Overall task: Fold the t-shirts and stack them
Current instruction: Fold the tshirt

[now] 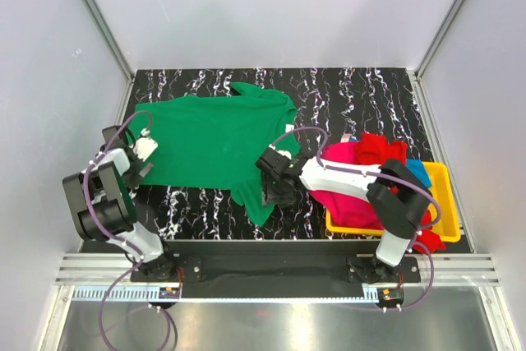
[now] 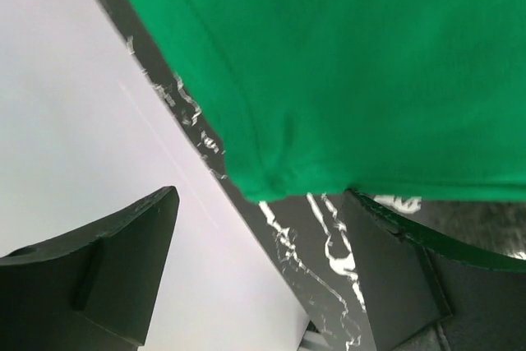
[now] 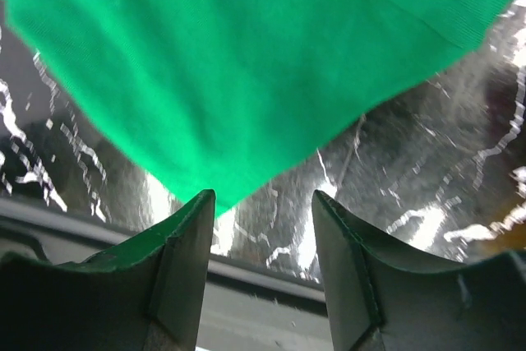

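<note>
The green t-shirt (image 1: 218, 141) lies spread flat on the black, white-veined bench (image 1: 353, 96). It covers the left half and the middle, with its neckline toward the right and one pointed corner reaching down to the near edge.

The left gripper (image 2: 263, 195) sits at the bench's left edge, right at the shirt's left side. In the left wrist view its two dark fingers (image 2: 123, 260) stand wide apart. A rounded corner of the green cloth lies just beyond their tips, over the gap, and is not pinched between them (the cloth lies loose on the bench there).

The right gripper (image 3: 263, 196) is near the middle of the near edge, at the shirt's pointed near corner. Its jaws are partly open and hold nothing. In the right wrist view the tip of that corner ends just beside the left-hand finger, and the gap between the fingers shows only the shiny bench top.

The other t-shirts are piled in and over a yellow tray (image 1: 448, 203) at the bench's near right corner. The red one (image 1: 378, 150) is heaped at the far side, and the magenta-pink one (image 1: 349, 199) spills over the tray's left rim under the right arm. The blue one (image 1: 419, 172) shows as a small patch toward the right.

A small white speck sits on the green shirt beside the neckline, possibly a label (too small to read).
</note>
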